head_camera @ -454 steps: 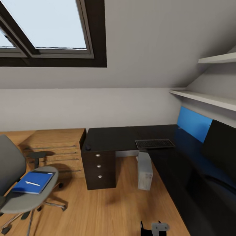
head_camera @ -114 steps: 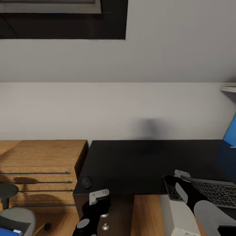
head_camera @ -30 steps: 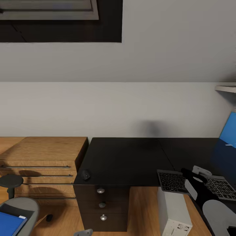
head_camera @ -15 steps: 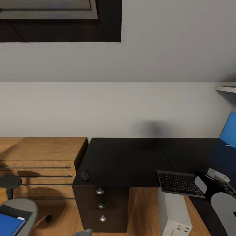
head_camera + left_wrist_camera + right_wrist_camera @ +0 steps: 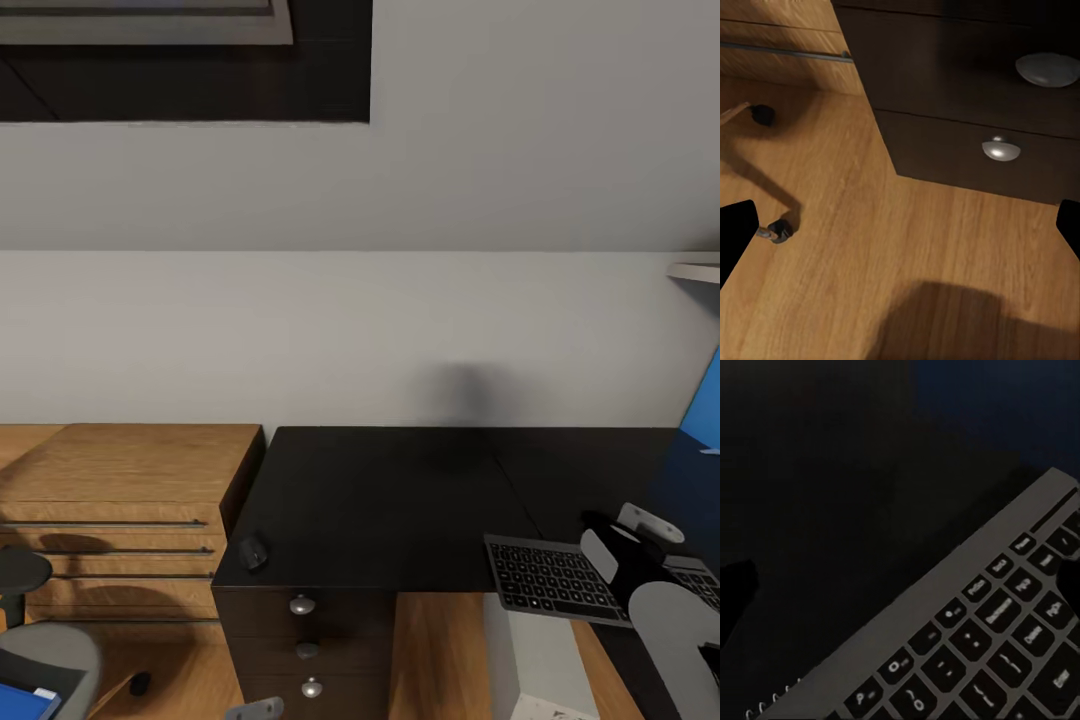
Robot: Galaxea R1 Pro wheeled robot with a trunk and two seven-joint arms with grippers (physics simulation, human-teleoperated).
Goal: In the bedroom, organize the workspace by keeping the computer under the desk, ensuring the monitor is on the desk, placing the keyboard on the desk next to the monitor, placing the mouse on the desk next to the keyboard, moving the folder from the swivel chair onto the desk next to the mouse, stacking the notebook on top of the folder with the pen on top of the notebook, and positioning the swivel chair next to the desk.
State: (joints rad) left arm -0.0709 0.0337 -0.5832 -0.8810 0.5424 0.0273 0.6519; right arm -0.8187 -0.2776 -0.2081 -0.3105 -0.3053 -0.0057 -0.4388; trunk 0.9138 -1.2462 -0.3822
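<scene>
The black desk [image 5: 400, 490] carries the dark keyboard [image 5: 545, 578] at its front right and the small mouse [image 5: 254, 551] at its front left corner. My right gripper [image 5: 615, 535] hovers open over the keyboard's right part, and the keys [image 5: 982, 637] lie between its spread fingertips. Below the keyboard stands the grey-white computer [image 5: 545, 670]. The grey swivel chair [image 5: 45, 645] with the blue folder [image 5: 20, 703] is at the lower left. My left gripper [image 5: 900, 232] hangs open above the floor by the drawer unit [image 5: 967, 112]. Monitor and pen are out of view.
A light wood drawer chest [image 5: 120, 500] stands left of the desk. The dark drawer unit [image 5: 305, 640] with round silver knobs sits under the desk's left end. A blue wall panel [image 5: 706, 400] and a shelf [image 5: 700, 270] are at the right.
The head view has shifted slightly. My right gripper has come a little back to the left over the keyboard. The left arm stays low by the drawers.
</scene>
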